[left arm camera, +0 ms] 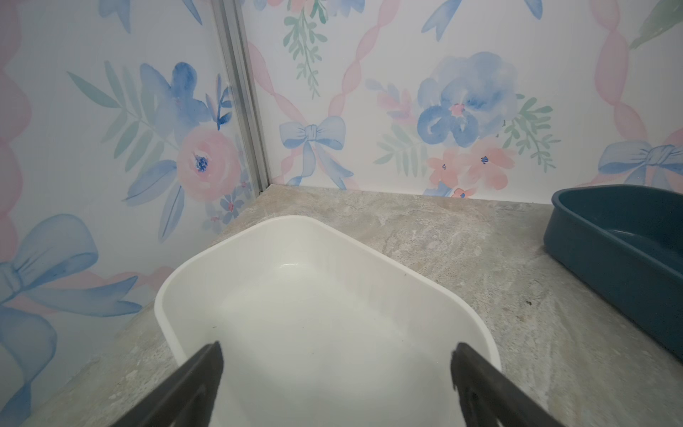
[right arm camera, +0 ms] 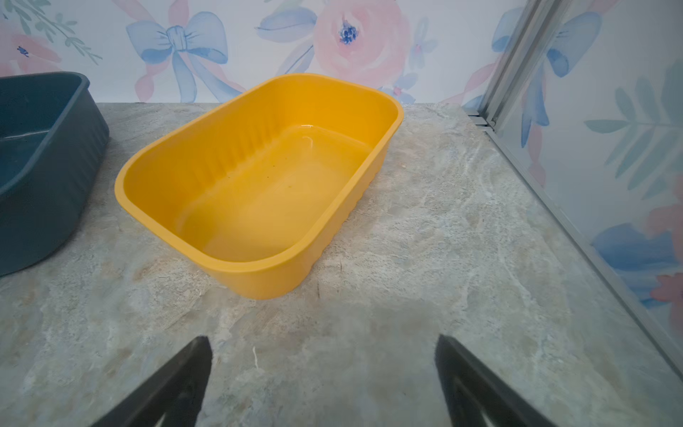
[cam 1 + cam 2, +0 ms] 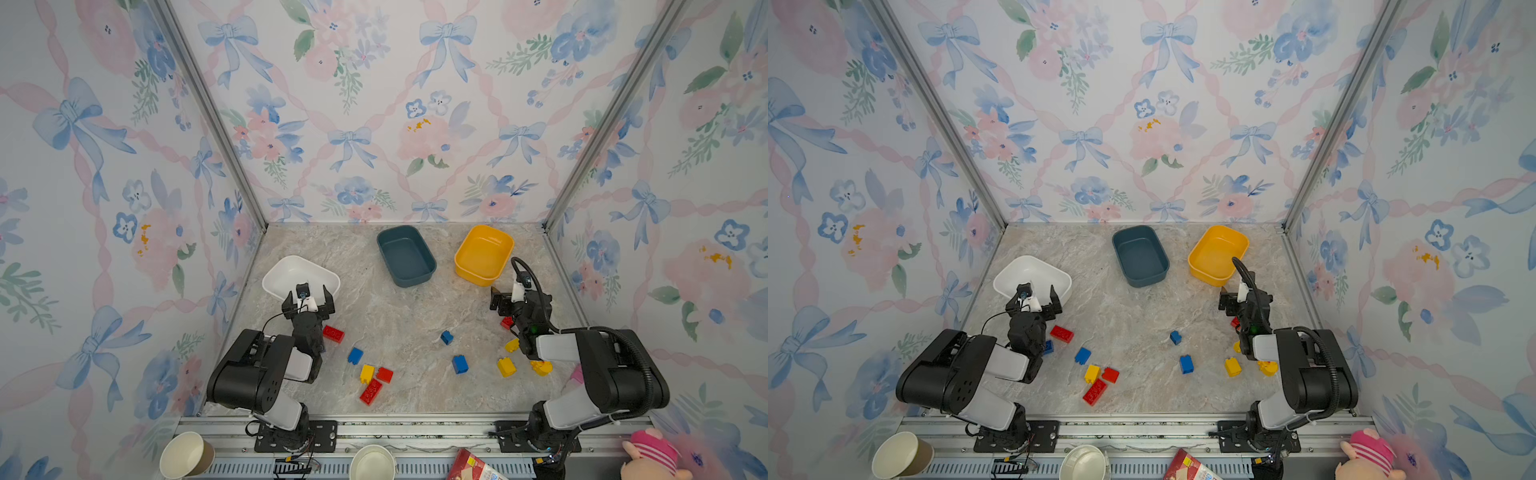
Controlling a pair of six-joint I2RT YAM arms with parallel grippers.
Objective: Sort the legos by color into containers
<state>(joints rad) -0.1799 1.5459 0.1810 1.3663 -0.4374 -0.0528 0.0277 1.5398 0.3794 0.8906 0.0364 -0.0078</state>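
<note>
Three empty containers stand on the marble floor: a white tub point(image 3: 291, 266) at the left, a teal tub point(image 3: 405, 255) and a yellow tub point(image 3: 484, 253) at the back. Red, blue and yellow legos lie scattered near the front, among them a red brick point(image 3: 333, 333), a blue one point(image 3: 460, 364) and a yellow one point(image 3: 506, 367). My left gripper point(image 3: 308, 294) point(image 1: 337, 347) hangs open over the white tub's point(image 1: 295, 295) near end, holding nothing. My right gripper point(image 3: 505, 293) point(image 2: 323, 339) is open above bare floor just short of the yellow tub point(image 2: 258, 207). A red brick point(image 3: 506, 322) is half hidden under the right arm.
Floral walls close in the left, back and right. Two paper cups point(image 3: 187, 455) point(image 3: 372, 463), a red packet point(image 3: 473, 465) and a pink plush toy point(image 3: 650, 457) sit beyond the front rail. A pale pink block point(image 3: 577, 374) peeks out beside the right arm.
</note>
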